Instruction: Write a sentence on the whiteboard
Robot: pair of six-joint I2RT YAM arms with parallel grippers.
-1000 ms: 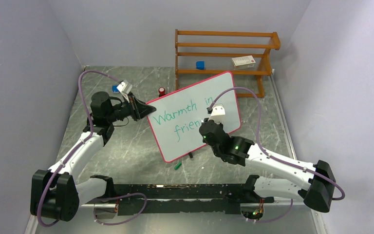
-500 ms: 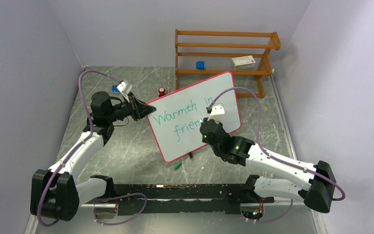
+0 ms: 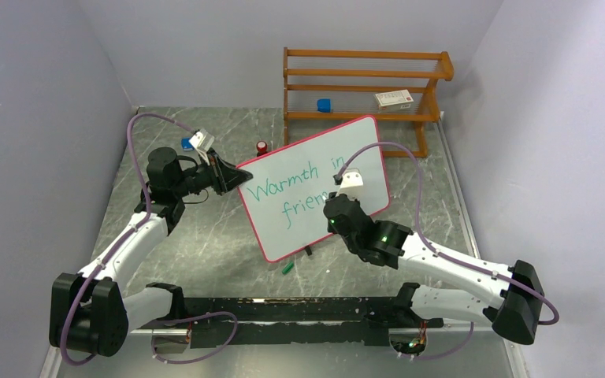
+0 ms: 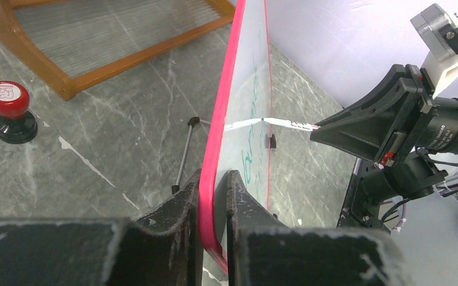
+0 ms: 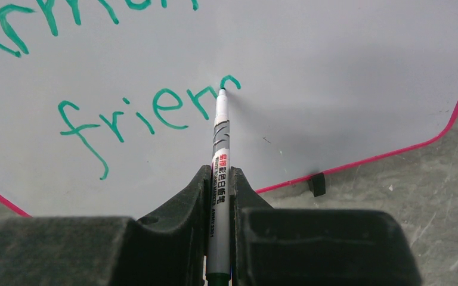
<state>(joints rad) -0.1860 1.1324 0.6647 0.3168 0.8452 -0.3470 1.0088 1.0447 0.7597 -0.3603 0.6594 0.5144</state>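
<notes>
The whiteboard (image 3: 315, 153) stands tilted up on the grey marbled table (image 3: 205, 236), in the middle of the top view. Its pink-red frame is turned at an angle to the table edges. The left gripper (image 4: 213, 182) is clamped on the board's edge, one finger on each side of the pink rim; in the top view this grip is at the board's left side.

Green handwriting on the board reads "Warmth in" on the upper line and "frien" below it.

The right gripper (image 5: 219, 179) is closed on a marker (image 5: 220, 137), which points up the middle of the right wrist view. The marker's tip touches the board at the left end of a new curve after the "n". The marker's barrel carries red characters and a line of black print, too small to read.

A wooden rack (image 3: 362, 87) stands at the upper middle of the top view. On its shelf are a small blue block (image 3: 324, 105) and a white box (image 3: 394, 98) with a red mark. A red-topped stamp (image 4: 7, 101) sits on the table at the left of the left wrist view, the white print on its top unreadable. A green cap (image 3: 287, 268) lies on the table just below the board.
</notes>
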